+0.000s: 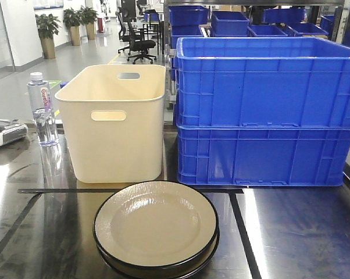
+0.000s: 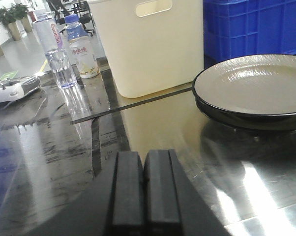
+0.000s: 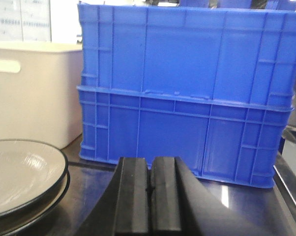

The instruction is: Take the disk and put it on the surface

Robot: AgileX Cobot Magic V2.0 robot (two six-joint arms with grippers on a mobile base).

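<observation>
The disk is a cream plate with a black rim (image 1: 156, 224), the top one of a small stack at the front middle of the glossy dark tabletop (image 1: 297, 232). In the left wrist view the plate (image 2: 251, 86) lies ahead and to the right of my left gripper (image 2: 144, 158), which is shut and empty above the tabletop (image 2: 44, 152). From the right wrist the plate (image 3: 20, 172) shows at the lower left of my right gripper (image 3: 149, 161), also shut on nothing. Neither gripper appears in the front view.
A cream bin (image 1: 117, 116) stands behind the plates, with two stacked blue crates (image 1: 262, 116) to its right. A water bottle (image 1: 41, 107), a second bottle (image 2: 82, 46) and a white device (image 1: 3, 132) sit at the left. Black tape (image 1: 59, 190) crosses the tabletop.
</observation>
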